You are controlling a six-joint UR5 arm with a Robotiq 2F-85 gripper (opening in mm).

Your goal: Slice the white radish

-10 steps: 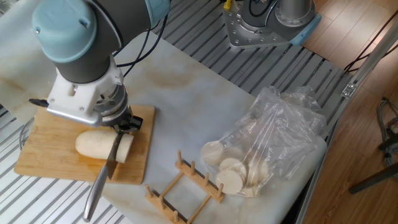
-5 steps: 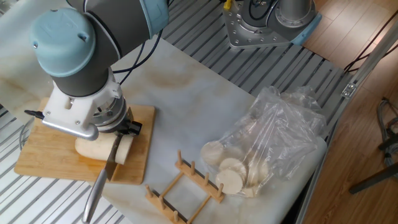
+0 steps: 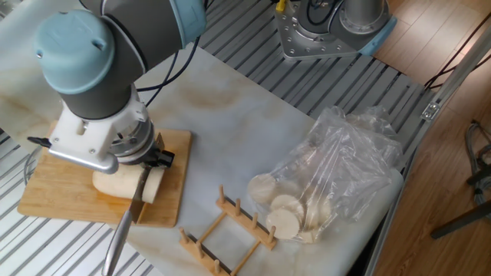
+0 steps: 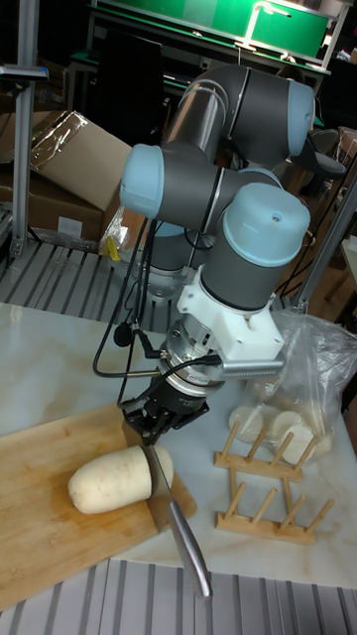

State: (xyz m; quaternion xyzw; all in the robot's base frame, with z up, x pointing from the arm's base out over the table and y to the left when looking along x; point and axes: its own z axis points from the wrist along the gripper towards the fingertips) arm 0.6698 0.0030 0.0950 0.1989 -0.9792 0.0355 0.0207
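The white radish (image 4: pixel 107 480) lies on its side on a bamboo cutting board (image 3: pixel 51 193), rounded end to the left in the tall fixed view. A knife blade (image 4: pixel 159 478) stands in the radish near its right end, with a short end piece (image 3: pixel 156 184) beyond the blade. My gripper (image 4: pixel 157 423) is directly above the cut and shut on the knife. Its metal handle (image 3: pixel 115 239) sticks out past the board's front edge. In the fixed view the wrist hides much of the radish (image 3: pixel 113 184).
A wooden peg rack (image 3: pixel 229 230) lies just right of the board. Further right sits a clear plastic bag (image 3: pixel 337 176) holding pale round slices. A metal robot base (image 3: pixel 330 31) stands at the back. The table's right edge lies beyond the bag.
The wrist has moved slightly toward the board's front edge, covering more of the radish. The knife stays in the same cut.
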